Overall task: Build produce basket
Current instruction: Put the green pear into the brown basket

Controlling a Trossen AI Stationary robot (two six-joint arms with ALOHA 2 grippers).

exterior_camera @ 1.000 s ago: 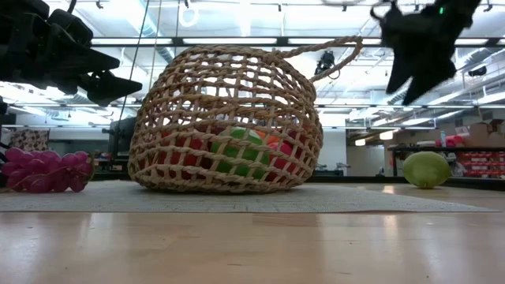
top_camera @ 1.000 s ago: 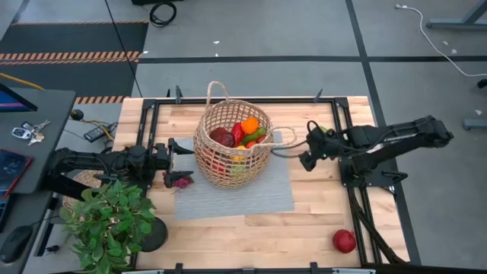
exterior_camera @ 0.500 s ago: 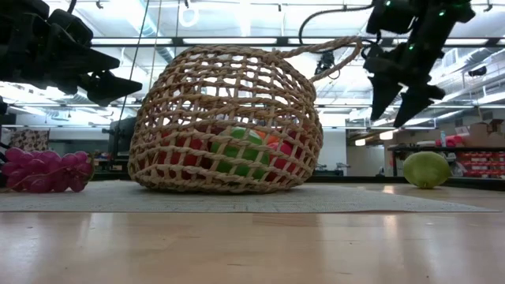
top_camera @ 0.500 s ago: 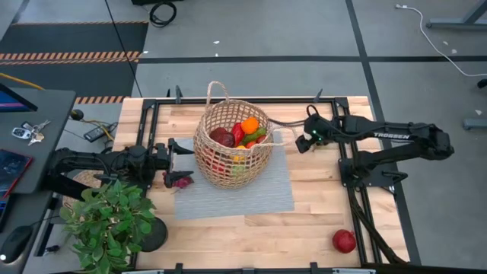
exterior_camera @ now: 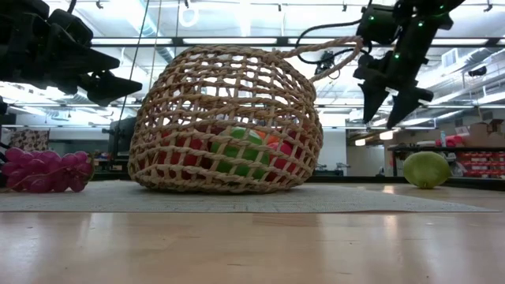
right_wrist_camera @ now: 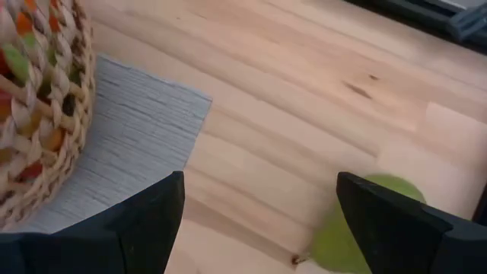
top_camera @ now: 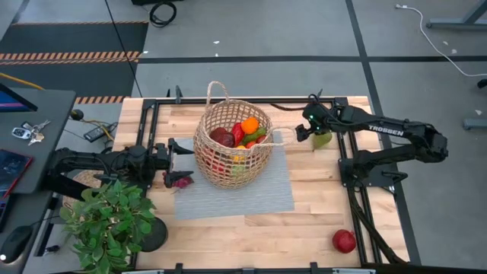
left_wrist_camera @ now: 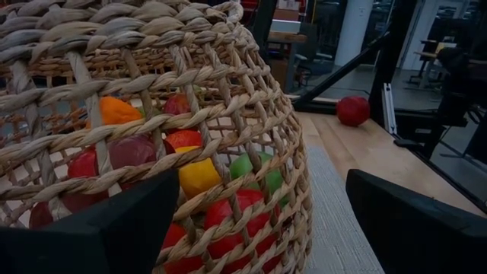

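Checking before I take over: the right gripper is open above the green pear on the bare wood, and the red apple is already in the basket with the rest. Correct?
Not quite. The red apple lies alone on the wood at the table's near right corner, per the high view, not in the basket. The right gripper is indeed open above the green pear.

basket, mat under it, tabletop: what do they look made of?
Basket: tan woven wicker or a similar plant fibre, matte, with an open twisted-strand weave that shows the produce inside.
Mat: grey ribbed woven fabric or vinyl, hard to say which; fine parallel lines, no shine.
Table: pale wood planks with visible grain and seams, and a light sheen in the low view.
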